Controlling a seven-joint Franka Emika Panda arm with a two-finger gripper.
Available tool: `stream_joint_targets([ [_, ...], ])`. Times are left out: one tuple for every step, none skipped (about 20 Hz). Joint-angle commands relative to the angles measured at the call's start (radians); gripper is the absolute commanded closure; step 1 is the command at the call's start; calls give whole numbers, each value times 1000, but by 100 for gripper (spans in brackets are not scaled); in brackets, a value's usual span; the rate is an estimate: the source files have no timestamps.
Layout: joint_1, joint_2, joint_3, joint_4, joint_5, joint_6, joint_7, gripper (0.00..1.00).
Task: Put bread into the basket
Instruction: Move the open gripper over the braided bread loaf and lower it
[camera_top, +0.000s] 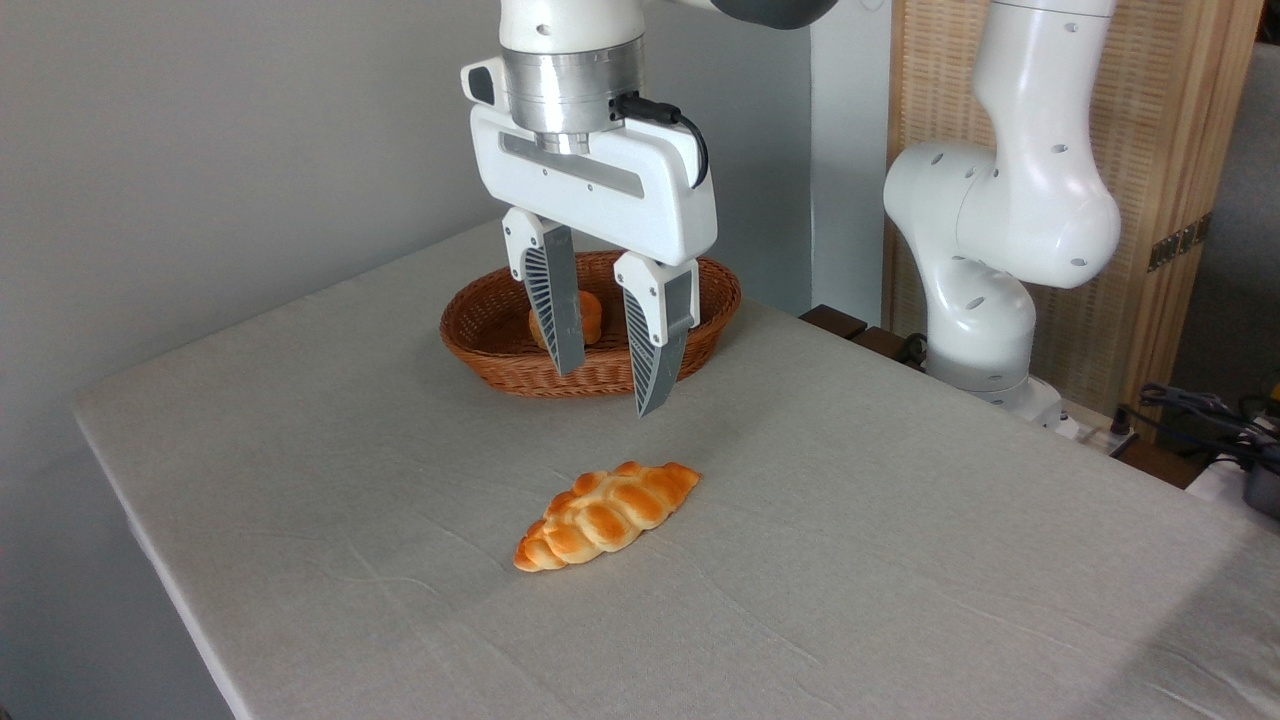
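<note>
Bread (607, 515) flat on the table (900, 520), below and apart from the spread, empty fingers (659, 375).

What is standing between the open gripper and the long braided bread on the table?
Nothing visible. The gripper hangs open above the bare tablecloth, and the bread lies alone nearer the camera. The basket behind the gripper holds one small bun, which leaves much of its floor free.
</note>
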Motion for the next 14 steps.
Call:
stream_joint_targets([
  [-13, -57, 11, -96, -1, 59, 18, 0],
  [-13, -72, 11, -127, -1, 88, 19, 0],
  [-13, -74, 11, -143, -1, 99, 19, 0],
  [-13, -72, 11, -150, -1, 101, 19, 0],
  [-16, -69, 9, -179, -1, 112, 19, 0],
  [-35, -66, 6, -202, -1, 130, 19, 0],
  [-61, -64, 7, -218, -1, 154, 19, 0],
  [-65, -61, 7, -233, -1, 187, 18, 0],
  [-65, -48, 6, -241, -2, 210, 16, 0],
  [-72, -32, 6, -241, -2, 227, 16, 0],
  [-84, -23, 6, -241, -2, 244, 15, 0],
  [-85, -20, 6, -241, -4, 253, 16, 0],
  [-85, -20, 7, -241, -8, 256, 16, 0],
  [-85, -21, 7, -241, -10, 254, 16, 0],
])
